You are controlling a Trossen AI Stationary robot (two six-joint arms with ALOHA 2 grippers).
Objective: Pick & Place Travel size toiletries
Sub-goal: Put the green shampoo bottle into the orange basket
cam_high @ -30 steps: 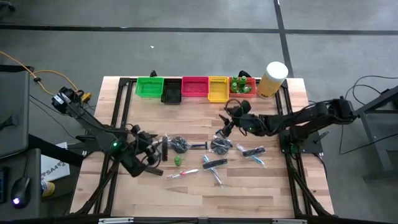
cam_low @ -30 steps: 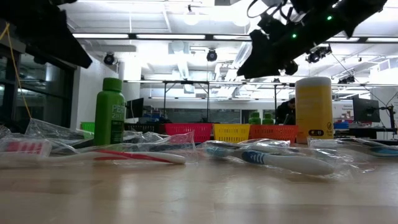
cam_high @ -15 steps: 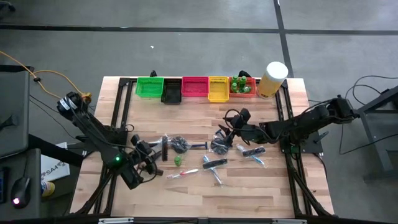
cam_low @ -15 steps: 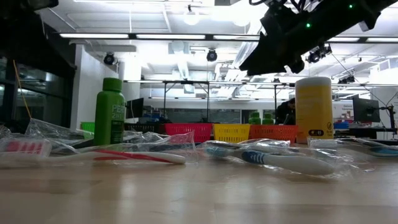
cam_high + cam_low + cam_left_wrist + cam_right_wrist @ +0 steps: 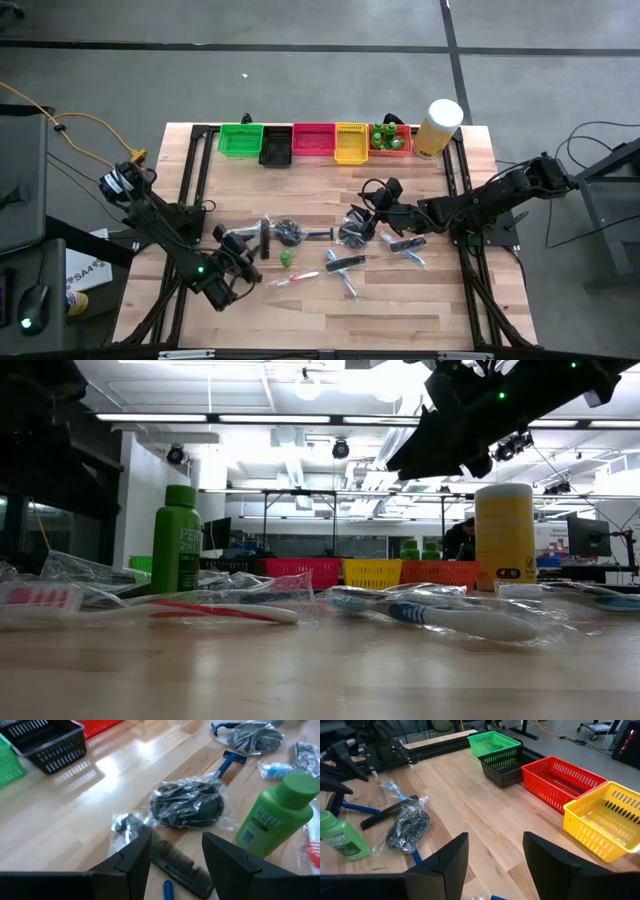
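bins point(image 5: 239, 138): 5 (one row, top centre) | green bottle point(image 5: 276, 814): "PERT" | left gripper point(image 5: 173, 865), right gripper point(image 5: 493, 861): fingers parted, holding nothing

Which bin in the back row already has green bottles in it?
The orange bin at the right end of the row, beside the pale-yellow cylinder. It holds green bottles; the green, black, red and yellow bins show none.

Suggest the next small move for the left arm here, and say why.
Probably lower the left pincer onto the black comb and close. Its fingers stand open and empty directly over the comb, which lies flat on the table beside the wrapped dark disc and the green bottle.
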